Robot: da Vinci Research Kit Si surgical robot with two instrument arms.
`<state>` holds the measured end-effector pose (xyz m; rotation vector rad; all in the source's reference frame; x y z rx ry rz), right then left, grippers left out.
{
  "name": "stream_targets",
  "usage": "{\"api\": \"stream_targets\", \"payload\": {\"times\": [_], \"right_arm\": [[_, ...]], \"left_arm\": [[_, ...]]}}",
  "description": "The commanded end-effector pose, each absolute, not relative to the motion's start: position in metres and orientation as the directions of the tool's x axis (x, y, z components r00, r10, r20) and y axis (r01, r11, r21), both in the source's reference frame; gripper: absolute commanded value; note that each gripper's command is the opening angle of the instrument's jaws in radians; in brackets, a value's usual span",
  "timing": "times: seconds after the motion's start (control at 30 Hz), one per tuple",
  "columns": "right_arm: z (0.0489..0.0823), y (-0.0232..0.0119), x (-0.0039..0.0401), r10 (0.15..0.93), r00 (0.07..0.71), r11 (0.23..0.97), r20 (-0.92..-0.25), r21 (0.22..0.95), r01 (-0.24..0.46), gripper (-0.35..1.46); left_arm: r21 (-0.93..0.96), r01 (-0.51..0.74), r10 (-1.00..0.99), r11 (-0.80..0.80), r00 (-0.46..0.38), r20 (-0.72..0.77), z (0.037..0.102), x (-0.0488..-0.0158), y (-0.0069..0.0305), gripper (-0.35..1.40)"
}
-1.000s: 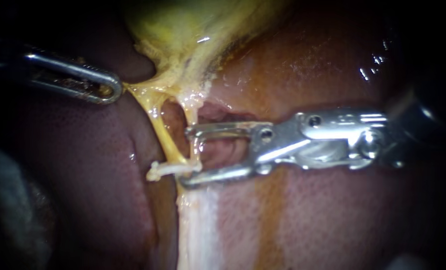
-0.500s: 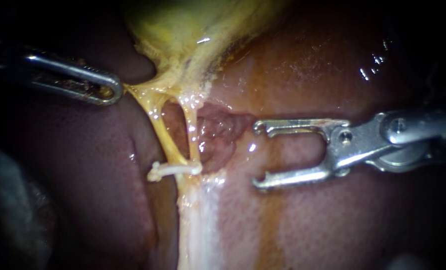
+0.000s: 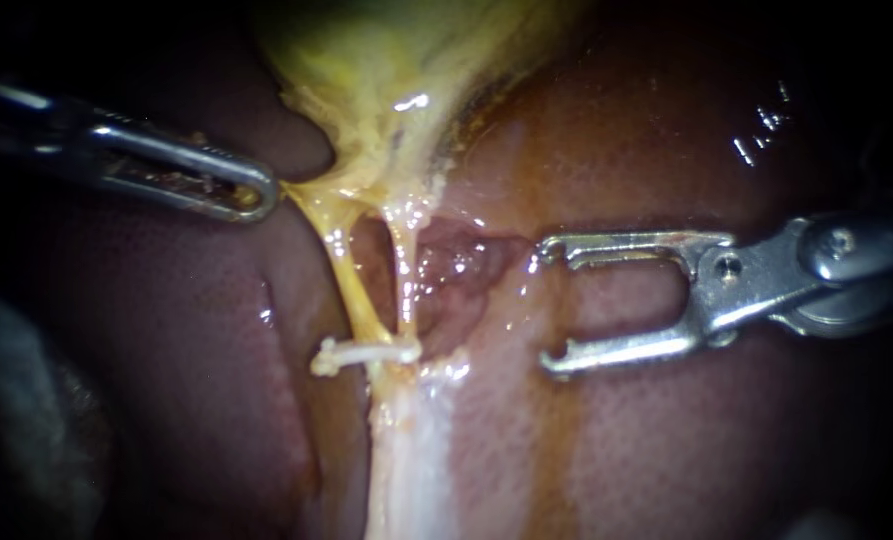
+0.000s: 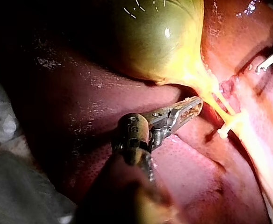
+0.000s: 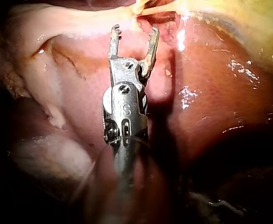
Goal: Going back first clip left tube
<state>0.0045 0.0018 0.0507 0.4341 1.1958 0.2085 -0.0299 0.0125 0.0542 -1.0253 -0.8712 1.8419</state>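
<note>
Right instrument [image 3: 549, 305] lay level, jaws apart and empty, well clear of the clip [image 3: 366, 352].

Its shaft entered at 3 o'clock and the jaws pointed to 9 o'clock over the liver [image 3: 666, 450], touching no tube. The white clip sat toward 9 o'clock of them, at the foot of the left tube [image 3: 351, 290], just beside the right tube [image 3: 404, 290]. The left instrument [image 3: 251, 195] came in from 10 o'clock, jaws clamped on the gallbladder [image 3: 366, 90] at its yellow lower edge.
</note>
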Motion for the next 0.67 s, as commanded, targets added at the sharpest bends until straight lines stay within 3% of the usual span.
{"api": "stream_targets", "payload": {"times": [0.03,0.67], "right_arm": [[0.0507,0.0018,0.0045,0.381,0.36,0.899,-0.852,0.432,0.07,0.49],[0.0507,0.0018,0.0044,0.381,0.36,0.899,-0.852,0.432,0.071,0.49]], "left_arm": [[-0.851,-0.326,0.895,-0.411,-0.322,-0.309,0.0546,-0.0304,0.0123,-0.35],[-0.852,-0.319,0.891,-0.416,-0.329,-0.312,0.0562,-0.0317,0.012,-0.35]]}}
